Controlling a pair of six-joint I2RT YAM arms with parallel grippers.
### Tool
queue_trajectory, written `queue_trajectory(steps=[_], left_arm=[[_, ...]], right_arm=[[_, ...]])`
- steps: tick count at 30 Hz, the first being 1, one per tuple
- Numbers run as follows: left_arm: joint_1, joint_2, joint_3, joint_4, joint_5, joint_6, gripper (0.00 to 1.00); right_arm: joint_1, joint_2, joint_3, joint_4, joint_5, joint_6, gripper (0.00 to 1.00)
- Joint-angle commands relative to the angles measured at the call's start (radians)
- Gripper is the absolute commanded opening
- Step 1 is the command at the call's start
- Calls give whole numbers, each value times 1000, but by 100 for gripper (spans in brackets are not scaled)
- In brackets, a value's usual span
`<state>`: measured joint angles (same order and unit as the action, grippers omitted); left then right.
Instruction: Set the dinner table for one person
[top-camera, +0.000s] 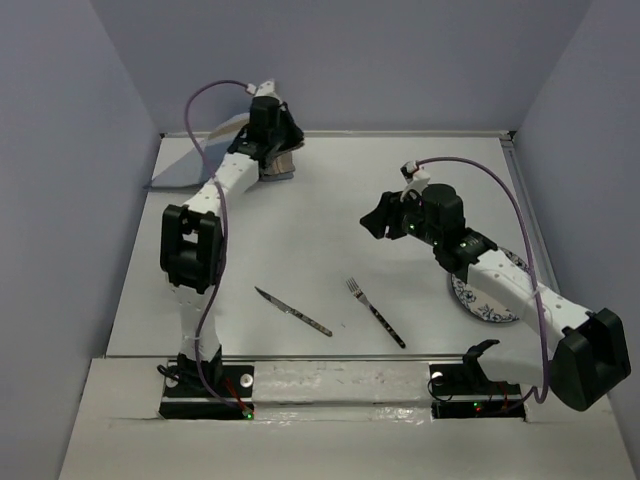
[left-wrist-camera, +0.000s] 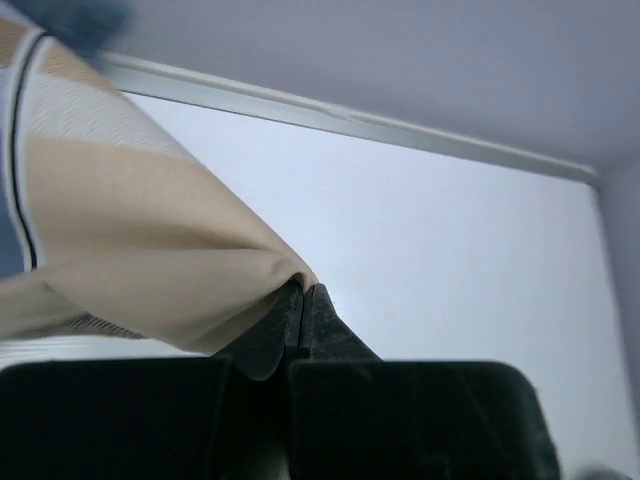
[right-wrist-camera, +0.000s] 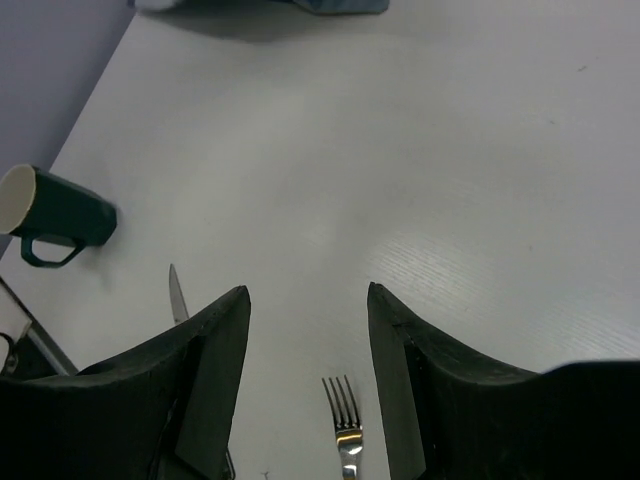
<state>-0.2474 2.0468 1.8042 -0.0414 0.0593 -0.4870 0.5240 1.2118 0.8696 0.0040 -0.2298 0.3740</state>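
Left wrist view shows the left jaws pressed together on a thin fold of the striped cloth, which hangs up and away from the pinch. From above, this is at the far left of the white tabletop, which spans the whole work area under both arms.

That slim bite is the first risk: a pull toward the middle could slide the fabric out of the jaws, or bring it down bunched rather than flat.

The knife and fork lie loose and slanted near the centre of the near half, apart from each other. If the cloth is dragged low across them it could sweep or spin them, or bury them.

The right jaws stand wide apart and hold nothing, hovering over bare surface right of centre. The patterned plate sits partly under the right arm's forearm at the near right, so a careless swing of that link might nudge it toward the edge.

A dark green mug shows only in the right wrist view. It seems to stand upright close to the tabletop's edge, so a knock could tip it over.
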Motion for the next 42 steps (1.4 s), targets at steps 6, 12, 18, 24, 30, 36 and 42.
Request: queue_trajectory(steps=[6, 12, 18, 24, 30, 36, 42], left_arm=[[-355, 29, -189, 313, 97, -251, 20], [-429, 56, -193, 362, 93, -271, 78], [-399, -155, -311, 267, -152, -91, 85], [-305, -457, -649, 282, -361, -87, 79], [-282, -686, -971, 180, -594, -160, 69], [-181, -781, -1154, 126, -621, -271, 60], [-122, -772, -1210, 104, -634, -331, 55]], right_arm=[[-51, -153, 25, -81, 269, -69, 57], [-61, -173, -6, -99, 330, -67, 60], [-70, -107, -6, -87, 357, -34, 53], [-110, 8, 20, -84, 348, -11, 29], [-121, 55, 35, -65, 294, 9, 26], [-121, 63, 35, -50, 239, 14, 28], [-121, 34, 29, -52, 146, -10, 34]])
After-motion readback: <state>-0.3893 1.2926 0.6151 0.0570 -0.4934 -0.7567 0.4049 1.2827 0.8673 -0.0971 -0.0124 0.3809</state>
